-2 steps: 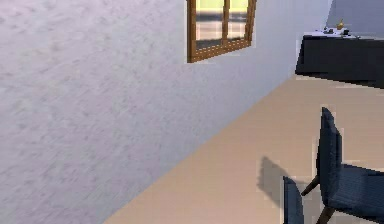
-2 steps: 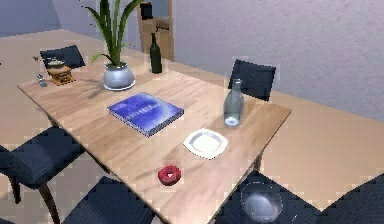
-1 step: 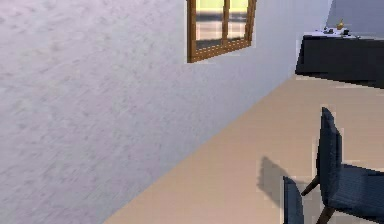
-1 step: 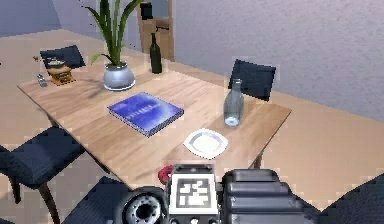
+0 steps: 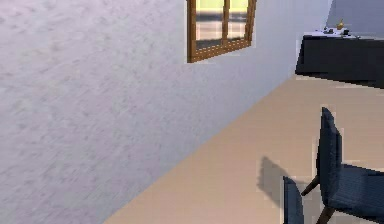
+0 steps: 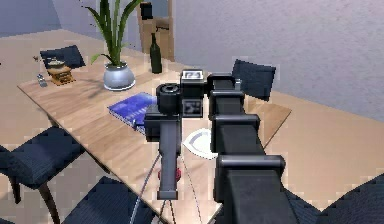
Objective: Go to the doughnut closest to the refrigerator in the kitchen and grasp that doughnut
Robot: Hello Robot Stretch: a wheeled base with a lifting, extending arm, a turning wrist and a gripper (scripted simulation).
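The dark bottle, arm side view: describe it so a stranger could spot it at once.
Find the long wooden table. Near its far edge stands a leafy plant in a pale pot; the bottle stands just right of it. Unlike its neighbours, it is tall, slim and dark.

arm (image 6: 236, 140) extended, pincer (image 6: 165, 193) pointing downward

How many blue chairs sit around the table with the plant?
5. The far-left chair, the far-right chair, the near-left chair, the bottom chair and the bottom-right chair. The arm may hide another.
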